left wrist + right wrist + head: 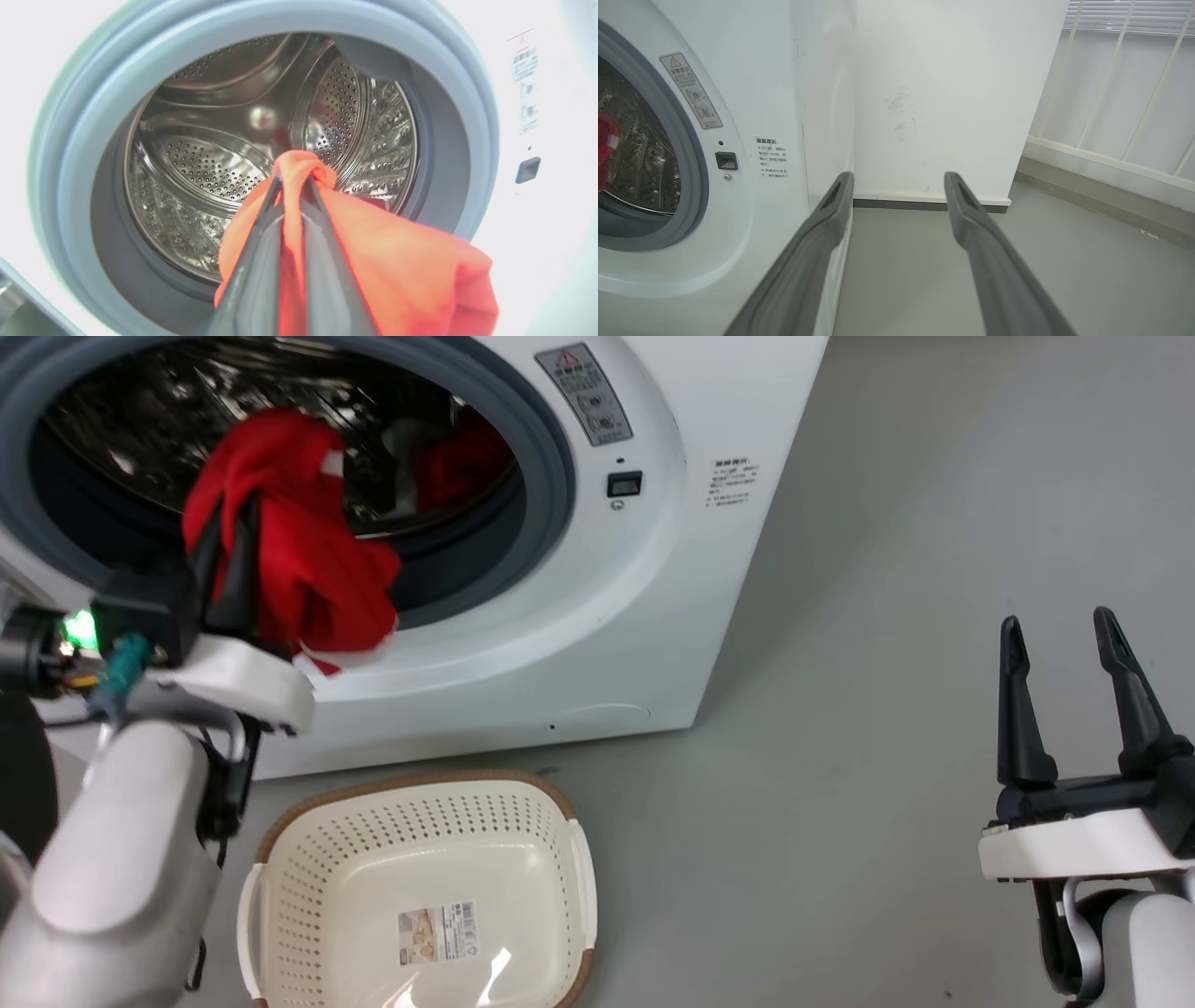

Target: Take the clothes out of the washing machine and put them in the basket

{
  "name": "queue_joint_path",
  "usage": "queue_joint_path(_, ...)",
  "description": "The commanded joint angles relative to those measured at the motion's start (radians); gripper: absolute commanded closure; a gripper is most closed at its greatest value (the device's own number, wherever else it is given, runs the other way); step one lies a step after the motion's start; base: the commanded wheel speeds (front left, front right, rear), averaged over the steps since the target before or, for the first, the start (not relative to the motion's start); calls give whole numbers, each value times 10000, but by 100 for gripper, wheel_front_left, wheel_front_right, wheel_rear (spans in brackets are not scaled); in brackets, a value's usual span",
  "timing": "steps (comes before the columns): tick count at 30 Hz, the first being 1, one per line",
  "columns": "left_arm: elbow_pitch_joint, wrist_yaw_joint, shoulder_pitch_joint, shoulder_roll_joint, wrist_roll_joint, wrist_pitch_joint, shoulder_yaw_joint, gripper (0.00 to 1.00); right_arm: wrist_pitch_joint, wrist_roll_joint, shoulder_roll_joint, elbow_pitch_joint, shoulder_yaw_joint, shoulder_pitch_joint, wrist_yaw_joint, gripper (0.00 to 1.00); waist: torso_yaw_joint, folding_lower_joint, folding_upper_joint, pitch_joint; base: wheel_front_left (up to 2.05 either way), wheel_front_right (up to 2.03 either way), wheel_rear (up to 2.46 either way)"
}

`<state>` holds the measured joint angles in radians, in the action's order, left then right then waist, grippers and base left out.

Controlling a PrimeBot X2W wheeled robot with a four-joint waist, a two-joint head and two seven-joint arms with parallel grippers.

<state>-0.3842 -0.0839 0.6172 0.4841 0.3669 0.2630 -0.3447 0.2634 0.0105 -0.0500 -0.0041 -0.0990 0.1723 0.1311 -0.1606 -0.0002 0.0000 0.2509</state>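
Observation:
The white washing machine (644, 616) stands with its grey-rimmed porthole (261, 42) uncovered and the steel drum (210, 163) showing. My left gripper (229, 518) is shut on a bright red garment (308, 560), which hangs at the porthole's lower rim; in the left wrist view my left gripper (292, 179) pinches that red garment (397, 261) between its fingers. More red cloth (462, 462) and a whitish piece (406, 448) lie deeper in the drum. The cream basket (560, 812) sits on the floor below the machine. My right gripper (1060, 635) stands open at the lower right, far from the machine, and the right gripper (899, 179) holds nothing.
Grey floor (887, 616) stretches to the right of the machine. In the right wrist view a white wall (948, 93) stands behind the machine, with a white railing (1111, 116) at the right.

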Motion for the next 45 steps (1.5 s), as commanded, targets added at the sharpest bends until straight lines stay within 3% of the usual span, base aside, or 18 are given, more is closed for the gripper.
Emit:
queue_joint_path(1,335,-72,-397,-79,-114,25,42,100,21,82,-5,11,-29,-126,-7,0,223,2,0,-349,0,0,0)
queue_joint_path(9,1405,-75,-2090,-335,26,-24,-144,100,21,62,-4,-20,-164,-425,-7,0,528,2,0,-680,0,0,0)
queue_joint_path(16,940,151,-2807,-493,182,-285,-626,100,21,102,-5,-172,-154,-197,-7,0,585,2,0,-38,0,0,0)
queue_joint_path(33,-5272,967,-435,-1236,346,-156,-920,100,21,-299,-2,-1147,-93,795,-7,0,-179,2,0,3479,0,0,0)
queue_joint_path(37,-6429,1225,361,-1418,269,-168,-1089,100,21,-239,-2,-1358,-261,887,-8,0,-148,2,0,4276,0,0,0)
queue_joint_path(45,-7983,1271,1509,-1729,393,-126,-1061,100,19,-24,-4,-1748,-449,991,-8,0,-60,2,0,5330,0,0,0)
